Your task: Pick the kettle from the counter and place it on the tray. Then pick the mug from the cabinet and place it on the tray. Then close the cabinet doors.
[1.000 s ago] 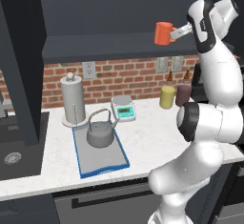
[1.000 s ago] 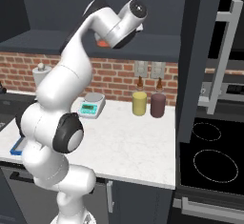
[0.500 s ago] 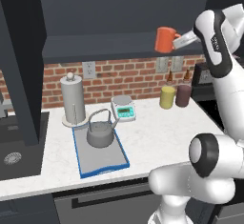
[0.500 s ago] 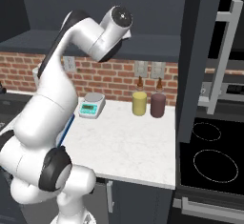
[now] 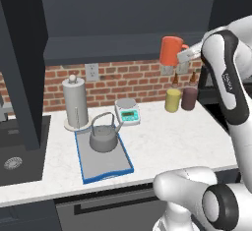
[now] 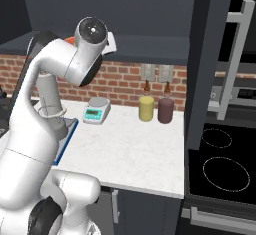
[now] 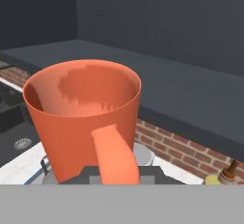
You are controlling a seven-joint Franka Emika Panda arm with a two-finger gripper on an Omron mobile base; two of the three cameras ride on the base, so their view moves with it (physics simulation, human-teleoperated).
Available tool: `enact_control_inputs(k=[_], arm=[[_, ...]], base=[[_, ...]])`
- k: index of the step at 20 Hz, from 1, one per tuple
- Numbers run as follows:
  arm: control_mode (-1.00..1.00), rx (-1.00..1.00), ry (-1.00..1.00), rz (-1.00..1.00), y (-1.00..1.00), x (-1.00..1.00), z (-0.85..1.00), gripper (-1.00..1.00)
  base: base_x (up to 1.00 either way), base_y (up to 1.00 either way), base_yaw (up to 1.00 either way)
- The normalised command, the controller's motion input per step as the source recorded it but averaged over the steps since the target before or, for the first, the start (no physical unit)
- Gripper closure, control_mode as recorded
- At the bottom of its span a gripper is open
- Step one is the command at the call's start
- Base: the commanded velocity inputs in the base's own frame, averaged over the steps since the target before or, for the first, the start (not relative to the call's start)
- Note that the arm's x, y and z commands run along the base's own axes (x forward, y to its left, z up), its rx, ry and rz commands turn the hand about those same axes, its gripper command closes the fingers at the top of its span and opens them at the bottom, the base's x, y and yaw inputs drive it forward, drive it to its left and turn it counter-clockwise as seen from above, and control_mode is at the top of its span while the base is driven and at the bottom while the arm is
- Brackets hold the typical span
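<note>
Since a second ago we have carried the mug (image 5: 171, 50) out and down from the cabinet (image 5: 123, 48). Kettle (image 5: 104, 137) sits on the tray (image 5: 112, 168). Our arm reaches high, gripper (image 5: 185, 54) clamped on the mug's handle, mug upright above the counter (image 5: 167, 134).

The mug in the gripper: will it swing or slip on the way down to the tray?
The mug looks rigid and small, probably light. The gripper seems to hold it by the handle side, so it might pivot. On the tray, beside the kettle, its flat base should sit steady.
</note>
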Motion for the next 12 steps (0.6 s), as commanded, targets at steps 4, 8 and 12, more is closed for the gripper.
enact_control_inputs(k=[4,8,12], arm=[[-1.0,0.0,0.0,-0.05,0.23,-0.66,0.0,1.0],[-1.0,0.0,0.0,-0.05,0.24,-0.64,0.0,1.0],[-1.0,0.0,0.02,-0.07,0.36,-0.59,0.0,1.0]], base=[[0.0,0.0,0.0],[0.0,0.0,0.0],[0.0,0.0,0.0]])
